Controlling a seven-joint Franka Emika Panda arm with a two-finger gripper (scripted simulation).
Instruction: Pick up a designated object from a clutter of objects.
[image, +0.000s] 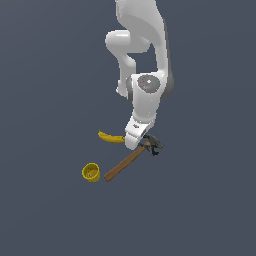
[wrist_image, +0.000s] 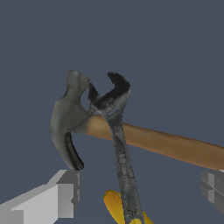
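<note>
Above the hammer (wrist_image: 131, 135), the arm reaches down, its end effector (wrist_image: 140, 192) spread wide astride the dark tool (wrist_image: 119, 144), gripping nothing

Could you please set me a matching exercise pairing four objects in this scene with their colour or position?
Things:
1. wrench
2. hammer
3. cup
4. banana

Descriptions:
A. small, yellow, open-topped, standing apart at the exterior view's left
B. dark grey, slender, lying across the wooden handle
C. yellow, curved, partly hidden behind the arm
D. brown handle with a dark head

Pairs: 1-B, 2-D, 3-A, 4-C
</note>
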